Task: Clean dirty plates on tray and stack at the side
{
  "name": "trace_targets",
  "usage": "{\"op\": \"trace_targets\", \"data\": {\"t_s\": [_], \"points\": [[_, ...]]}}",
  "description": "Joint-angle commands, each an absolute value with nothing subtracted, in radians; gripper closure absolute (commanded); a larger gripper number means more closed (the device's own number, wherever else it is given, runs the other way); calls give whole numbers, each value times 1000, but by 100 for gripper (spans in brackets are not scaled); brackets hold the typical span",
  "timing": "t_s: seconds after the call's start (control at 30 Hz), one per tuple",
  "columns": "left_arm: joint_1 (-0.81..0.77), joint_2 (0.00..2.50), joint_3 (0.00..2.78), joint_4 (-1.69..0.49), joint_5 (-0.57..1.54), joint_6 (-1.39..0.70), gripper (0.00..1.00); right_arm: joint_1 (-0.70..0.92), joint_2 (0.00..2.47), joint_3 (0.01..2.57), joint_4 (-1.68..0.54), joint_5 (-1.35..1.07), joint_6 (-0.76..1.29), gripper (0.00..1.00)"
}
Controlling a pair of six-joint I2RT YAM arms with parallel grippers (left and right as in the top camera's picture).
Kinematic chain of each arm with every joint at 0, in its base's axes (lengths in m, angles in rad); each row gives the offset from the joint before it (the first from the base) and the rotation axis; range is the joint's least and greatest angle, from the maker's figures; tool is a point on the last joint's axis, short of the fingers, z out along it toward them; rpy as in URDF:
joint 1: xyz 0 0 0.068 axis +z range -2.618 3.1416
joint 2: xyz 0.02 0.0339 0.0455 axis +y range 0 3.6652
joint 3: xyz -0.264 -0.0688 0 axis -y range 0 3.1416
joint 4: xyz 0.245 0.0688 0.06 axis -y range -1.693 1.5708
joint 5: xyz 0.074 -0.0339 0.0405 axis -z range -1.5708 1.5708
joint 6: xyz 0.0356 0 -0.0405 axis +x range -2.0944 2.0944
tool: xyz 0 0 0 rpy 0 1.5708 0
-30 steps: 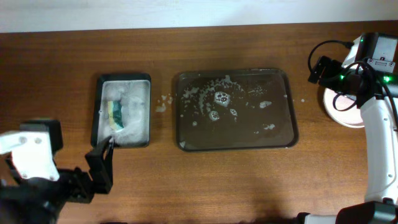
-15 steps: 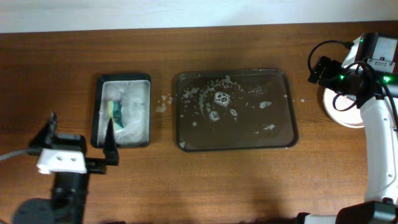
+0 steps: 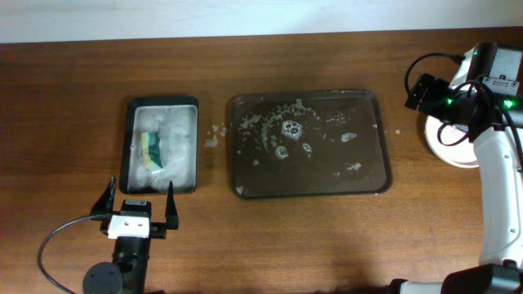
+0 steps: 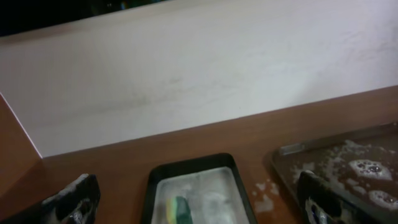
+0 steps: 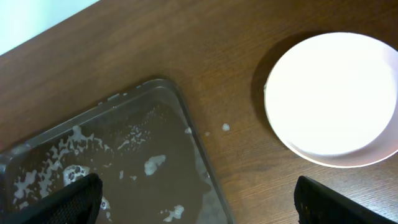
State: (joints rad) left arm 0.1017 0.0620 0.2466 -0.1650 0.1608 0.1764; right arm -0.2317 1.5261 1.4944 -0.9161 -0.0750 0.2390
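The dark brown tray (image 3: 385,155) lies mid-table and holds only soapy water and foam; its right rim (image 5: 198,144) shows in the right wrist view. White plates (image 3: 454,152) sit stacked on the table right of the tray, partly under the right arm, and appear bright in the right wrist view (image 5: 329,93). My right gripper (image 5: 199,202) hovers open over the gap between tray and plates, holding nothing. My left gripper (image 3: 138,198) stands open and empty just in front of the small black tray, seen also in the left wrist view (image 4: 198,202).
A small black tray (image 3: 131,147) with foam and a yellow-green sponge (image 3: 151,149) sits left of the big tray. Foam spots (image 3: 214,136) lie on the wood between them. A white wall (image 4: 199,74) runs behind the table's far edge.
My left arm has swung from the lower left corner to the right and now faces the black tray squarely. The right arm and the plates have not moved.
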Motion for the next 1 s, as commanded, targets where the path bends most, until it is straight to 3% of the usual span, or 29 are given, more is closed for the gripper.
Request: {"op": "trace_targets", "data": {"t_s": [0.0, 0.97], "points": [[108, 35, 192, -142, 153, 189, 1, -229, 1533, 1496, -917, -66, 240, 2], [103, 5, 9, 119, 180, 189, 1, -229, 1533, 1496, -917, -66, 240, 2]]}}
